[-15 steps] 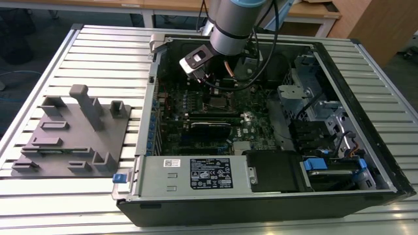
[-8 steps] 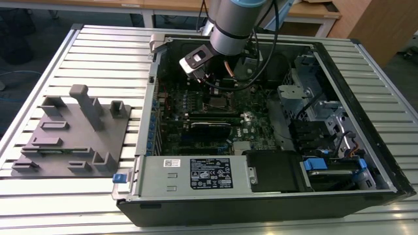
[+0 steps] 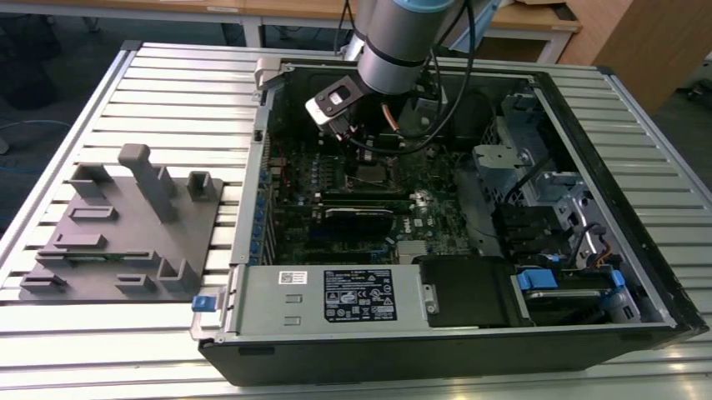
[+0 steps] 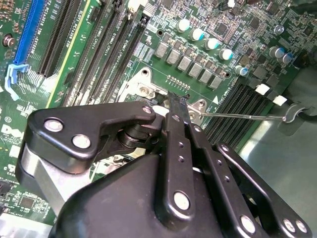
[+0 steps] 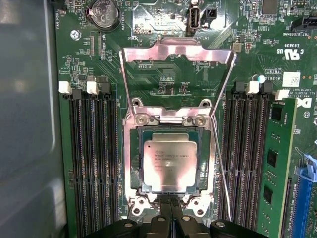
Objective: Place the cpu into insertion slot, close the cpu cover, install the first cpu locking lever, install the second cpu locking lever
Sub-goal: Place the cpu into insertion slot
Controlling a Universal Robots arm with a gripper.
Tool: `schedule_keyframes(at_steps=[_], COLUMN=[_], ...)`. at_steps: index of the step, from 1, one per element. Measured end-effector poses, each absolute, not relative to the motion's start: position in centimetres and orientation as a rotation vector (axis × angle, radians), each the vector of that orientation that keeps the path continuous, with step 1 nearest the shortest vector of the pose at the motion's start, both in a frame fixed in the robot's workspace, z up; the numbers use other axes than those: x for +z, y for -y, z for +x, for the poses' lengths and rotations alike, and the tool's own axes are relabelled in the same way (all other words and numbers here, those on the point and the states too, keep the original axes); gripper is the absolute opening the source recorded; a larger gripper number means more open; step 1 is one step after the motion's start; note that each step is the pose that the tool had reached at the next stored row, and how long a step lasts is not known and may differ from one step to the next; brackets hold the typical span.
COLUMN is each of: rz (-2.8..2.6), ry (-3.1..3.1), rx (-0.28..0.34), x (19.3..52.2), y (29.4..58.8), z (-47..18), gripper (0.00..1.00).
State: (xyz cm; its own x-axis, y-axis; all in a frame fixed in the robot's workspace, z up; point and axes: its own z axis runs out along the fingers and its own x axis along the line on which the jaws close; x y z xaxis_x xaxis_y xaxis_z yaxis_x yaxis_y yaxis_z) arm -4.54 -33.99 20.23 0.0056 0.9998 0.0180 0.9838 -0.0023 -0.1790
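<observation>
The claw (image 5: 171,202), pressed together, sat at the edge of the insertion slot (image 5: 138,158). The cpu (image 5: 170,165) lay seated and the cpu cover (image 5: 178,49) stood raised. A slip might scrape the chip askew.

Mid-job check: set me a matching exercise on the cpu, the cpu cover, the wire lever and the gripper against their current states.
1 cpu
2 cpu cover
3 wire lever
4 gripper

A swung open, off the insertion slot
B shut, at the slot's edge
C lying in the slot
D unlatched, beside the slot

Pairs: 1-C; 2-A; 3-D; 4-B
</observation>
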Motion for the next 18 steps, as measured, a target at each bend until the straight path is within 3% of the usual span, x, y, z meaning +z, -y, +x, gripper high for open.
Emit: schedule_keyframes(at_steps=[18], rz=[-2.118], ry=[2.109], rx=[0.181], x=[20.23], y=[34.00], z=[-4.54], gripper=[0.10])
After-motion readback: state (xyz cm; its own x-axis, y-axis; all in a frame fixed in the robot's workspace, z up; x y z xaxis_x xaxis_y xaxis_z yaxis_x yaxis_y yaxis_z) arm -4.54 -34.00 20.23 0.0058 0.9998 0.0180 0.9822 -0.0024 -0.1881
